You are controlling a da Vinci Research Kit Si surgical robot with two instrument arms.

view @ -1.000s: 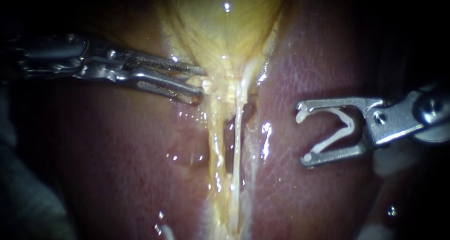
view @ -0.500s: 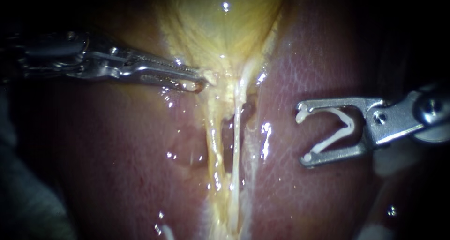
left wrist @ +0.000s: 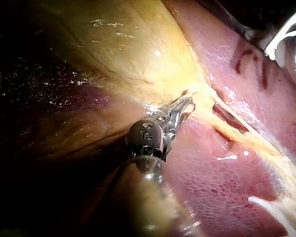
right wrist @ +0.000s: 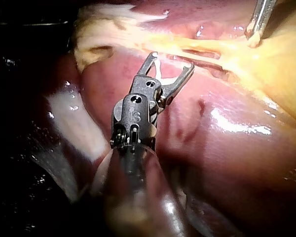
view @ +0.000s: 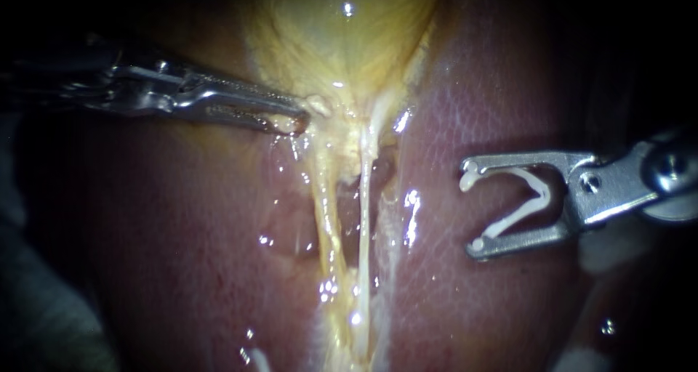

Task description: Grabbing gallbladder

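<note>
Reddish liver (view: pixel 182 256) beneath, left instrument (view: pixel 294 118) claw clenched on gallbladder (view: pixel 342 38), right instrument (view: pixel 471 211) claw holding clip (view: pixel 540 190).

Glossy pink-red liver (view: pixel 494 89) on both sides of a central cleft, 2 pale yellow tubes (view: pixel 326 212) running down it — dark gap between them, V-shaped white clip (view: pixel 539 190) well apart

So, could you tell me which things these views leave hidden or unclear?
Endoscope view: the gallbladder is cut off by the top edge.
Endoscope and left wrist views: how much of the gallbladder the left instrument grips is hidden by its own tip.
Endoscope view: the right instrument, carrying a clip, has its shaft cut off by the right edge.
Endoscope view: the tubes run off the bottom edge, amid glare.
</note>
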